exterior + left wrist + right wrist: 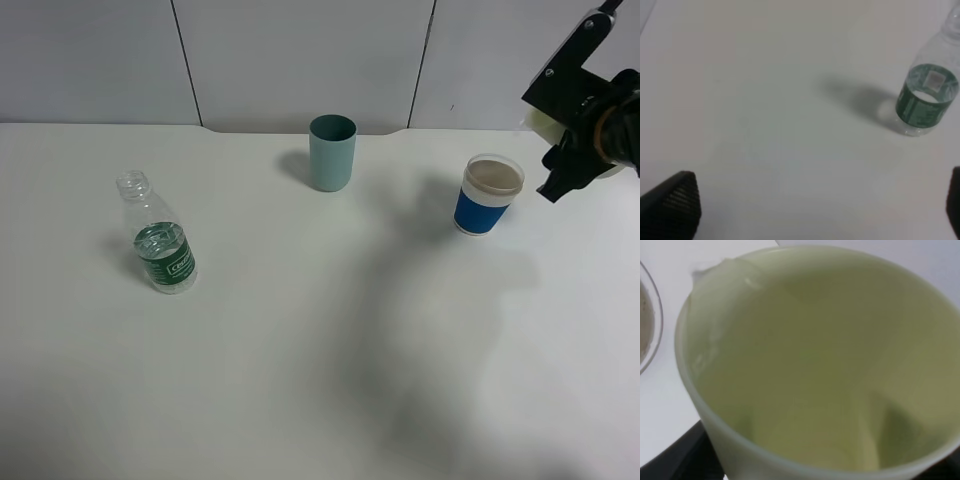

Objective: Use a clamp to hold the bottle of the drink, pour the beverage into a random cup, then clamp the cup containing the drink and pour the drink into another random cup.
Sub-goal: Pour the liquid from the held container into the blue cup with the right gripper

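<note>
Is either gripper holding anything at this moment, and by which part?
The right gripper holds the yellow-green cup by its rim. The left gripper is open, empty.

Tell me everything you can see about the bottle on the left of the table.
The bottle is small, of clear plastic, with a ribbed neck and no cap on it. A dark green label with white lettering wraps its lower part. Clear liquid seems to stand about as high as the label's top. It stands upright on the left of the white table, casting a soft shadow. Only the table touches it.
</note>
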Controlling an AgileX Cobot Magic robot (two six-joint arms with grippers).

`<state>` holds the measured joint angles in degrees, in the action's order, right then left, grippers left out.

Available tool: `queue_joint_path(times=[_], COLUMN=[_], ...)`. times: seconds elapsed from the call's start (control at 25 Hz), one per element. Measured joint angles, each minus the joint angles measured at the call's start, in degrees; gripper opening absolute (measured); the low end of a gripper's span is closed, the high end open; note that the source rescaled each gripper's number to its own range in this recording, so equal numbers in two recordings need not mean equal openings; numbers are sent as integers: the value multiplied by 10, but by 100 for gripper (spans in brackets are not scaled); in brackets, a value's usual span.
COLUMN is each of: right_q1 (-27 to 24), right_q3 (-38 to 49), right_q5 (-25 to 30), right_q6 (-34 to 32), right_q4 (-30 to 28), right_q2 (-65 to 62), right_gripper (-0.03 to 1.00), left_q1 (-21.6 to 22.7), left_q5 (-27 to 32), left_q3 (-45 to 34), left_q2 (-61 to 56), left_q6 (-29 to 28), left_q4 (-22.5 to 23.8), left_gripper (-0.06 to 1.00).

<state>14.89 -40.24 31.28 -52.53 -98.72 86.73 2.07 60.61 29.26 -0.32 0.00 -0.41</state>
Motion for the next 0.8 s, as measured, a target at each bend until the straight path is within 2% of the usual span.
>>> queue_joint_path(times=[0.28, 0.6, 0.8], right_q1=[0, 0, 0], right_q3=[0, 0, 0], right_q5=[0, 4, 11], right_q6=[46, 60, 99], right_q4=[0, 0, 0], right_q2=[0, 0, 0], right_gripper=[3, 3, 3], left_q1=[0, 0, 0], left_q5=[0, 0, 0], left_q3=[0, 0, 0], left_q2=[0, 0, 0], left_q6=[0, 0, 0], left_q4=[0, 0, 0], left_gripper=[100, 100, 100])
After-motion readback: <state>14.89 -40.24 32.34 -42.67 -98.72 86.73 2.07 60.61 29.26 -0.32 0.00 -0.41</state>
